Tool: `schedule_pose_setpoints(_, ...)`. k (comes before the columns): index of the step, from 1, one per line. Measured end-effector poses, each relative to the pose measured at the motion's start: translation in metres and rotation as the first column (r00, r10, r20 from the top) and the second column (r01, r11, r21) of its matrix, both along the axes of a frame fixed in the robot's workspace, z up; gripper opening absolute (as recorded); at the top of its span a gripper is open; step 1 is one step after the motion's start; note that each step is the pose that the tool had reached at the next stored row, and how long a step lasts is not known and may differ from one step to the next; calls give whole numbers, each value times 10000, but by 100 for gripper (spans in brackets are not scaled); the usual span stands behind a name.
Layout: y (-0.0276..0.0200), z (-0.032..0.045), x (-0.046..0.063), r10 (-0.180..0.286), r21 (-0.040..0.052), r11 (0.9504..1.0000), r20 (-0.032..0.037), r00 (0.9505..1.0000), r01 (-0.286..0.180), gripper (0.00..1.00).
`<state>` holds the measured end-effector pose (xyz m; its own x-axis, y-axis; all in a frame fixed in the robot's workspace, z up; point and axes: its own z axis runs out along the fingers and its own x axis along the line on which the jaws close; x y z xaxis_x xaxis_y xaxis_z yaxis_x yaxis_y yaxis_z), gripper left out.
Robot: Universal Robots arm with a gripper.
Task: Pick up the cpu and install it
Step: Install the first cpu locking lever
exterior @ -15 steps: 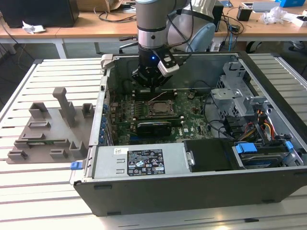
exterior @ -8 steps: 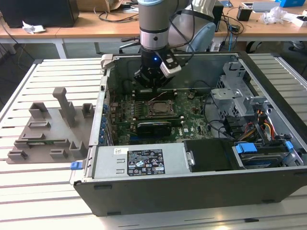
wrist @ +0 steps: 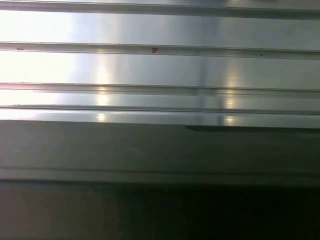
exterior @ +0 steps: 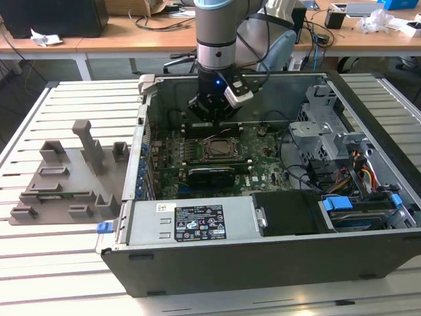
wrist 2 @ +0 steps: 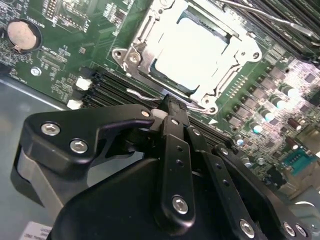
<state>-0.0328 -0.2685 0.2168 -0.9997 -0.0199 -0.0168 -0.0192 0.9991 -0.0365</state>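
The cpu is a pale silver square lying flat inside the socket frame on the green motherboard, with the metal bracket around its edges. In the exterior view the socket sits mid-board inside the open computer case. My gripper hangs over the far side of the board, just behind the socket. In the second wrist view its black fingers are pressed together, shut with nothing between them, and their tips end just short of the socket's edge.
A grey fixture with upright blocks lies on the slatted metal table at the exterior view's left. A drive cage and cables fill the case's right side. A labelled power supply sits along the near wall. Desks stand behind.
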Motion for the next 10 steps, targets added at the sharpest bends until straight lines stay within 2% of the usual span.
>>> schedule_pose_setpoints(10, 0, -76, 164, -1, -9, 10000, -18, 10000, 1, 11)
